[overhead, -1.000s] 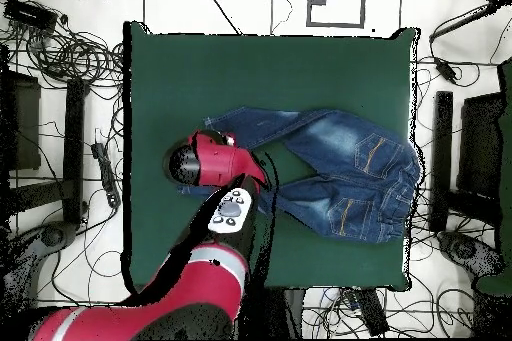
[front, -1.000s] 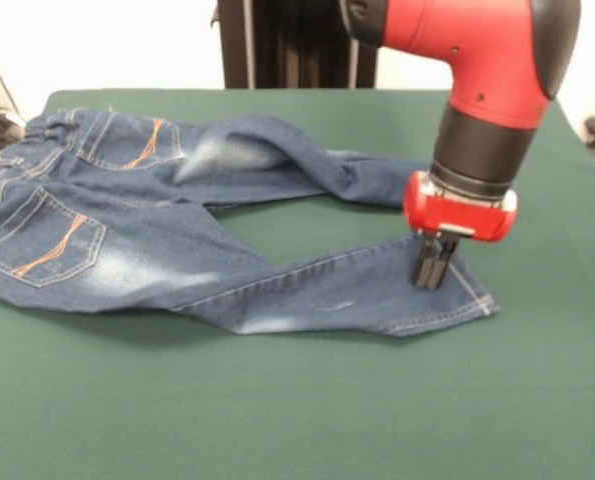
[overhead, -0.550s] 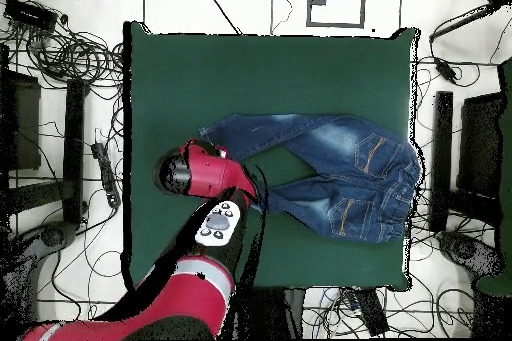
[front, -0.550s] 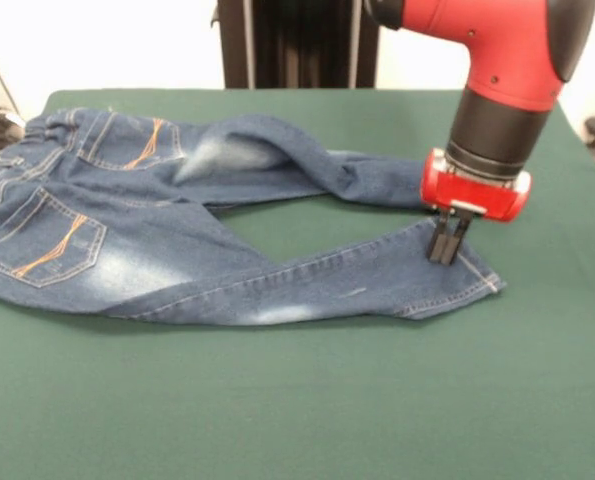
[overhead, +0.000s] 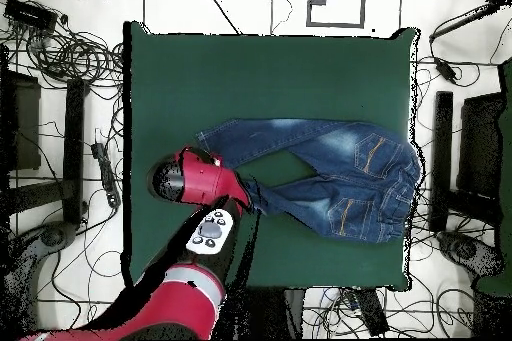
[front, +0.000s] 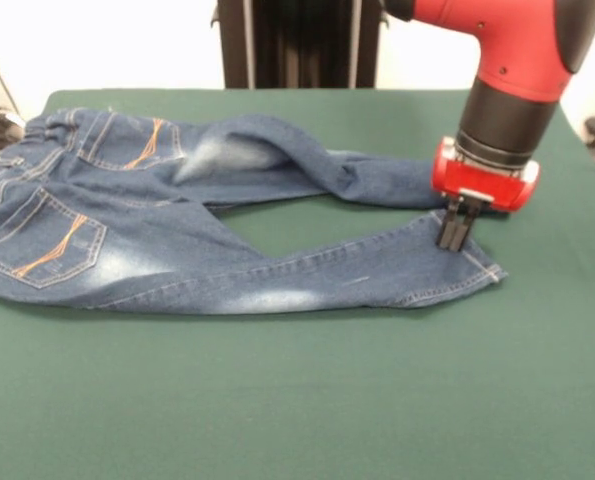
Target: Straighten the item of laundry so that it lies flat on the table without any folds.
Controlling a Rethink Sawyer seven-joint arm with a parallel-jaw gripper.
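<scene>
The item of laundry [front: 127, 240], a small pair of blue jeans with orange stitching, lies back pockets up on the green table [front: 297, 400], waistband at the left. Its near leg stretches right to a hem by the gripper [front: 455, 238]. The black fingers are pressed together, shut on the cloth just inside that hem. The far leg is twisted and creased and ends behind the red wrist. From overhead the jeans [overhead: 340, 172] spread across the right half of the table [overhead: 260, 67]. The red arm [overhead: 190, 179] covers the gripper and the leg ends there.
The black pedestal [front: 297, 45] stands behind the table's far edge. Cables [overhead: 70, 57] and dark equipment [overhead: 465, 157] ring the table on the floor. The waistband lies close to the table's edge [overhead: 412, 157]. Bare green cloth spreads in front of the jeans.
The gripper has moved right and slightly away from the camera, staying shut on the near leg. That leg was drawn out straighter, and its hem slid right with it.
</scene>
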